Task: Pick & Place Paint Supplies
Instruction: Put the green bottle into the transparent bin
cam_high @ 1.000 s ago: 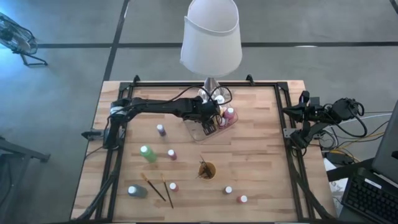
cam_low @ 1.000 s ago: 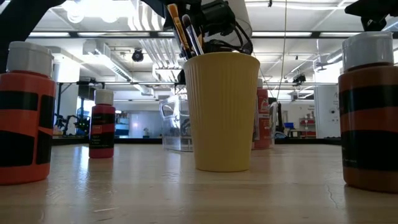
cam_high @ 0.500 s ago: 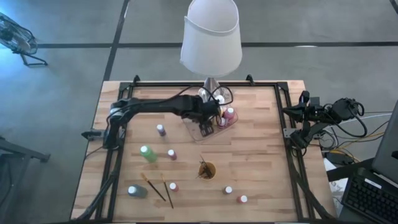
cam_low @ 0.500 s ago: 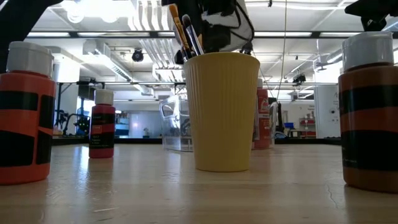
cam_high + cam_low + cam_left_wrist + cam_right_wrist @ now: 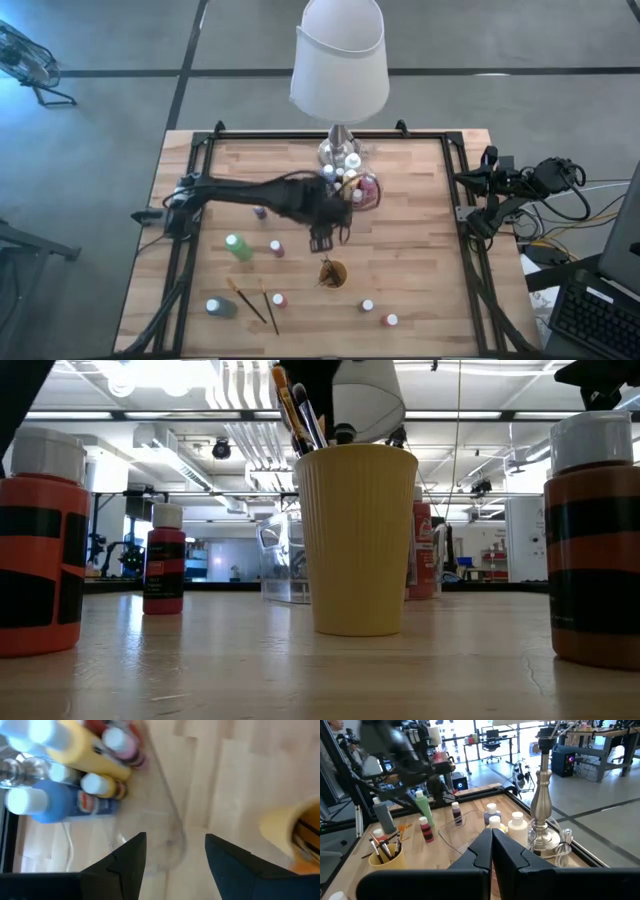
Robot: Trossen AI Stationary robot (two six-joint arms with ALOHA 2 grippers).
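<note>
Left gripper point(image 5: 322, 240) released and empty between tray point(image 5: 372, 198) and cup point(image 5: 333, 272), right gripper point(image 5: 491, 851) clenched at right edge; risk: clipping cup, spilling brushes point(image 5: 297, 410).

Grey floor point(image 5: 100, 200), white lampshade point(image 5: 340, 60), ceiling lights point(image 5: 150, 375)

Even overhead light, motion blur on the moving arm

Ceiling lights point(image 5: 170, 375) glared white in the low view; the left arm point(image 5: 270, 195) smeared with motion from above, the paint bottles point(image 5: 75, 775) were soft in its wrist view, and the nearest bottle point(image 5: 590, 540) sat out of focus.
</note>
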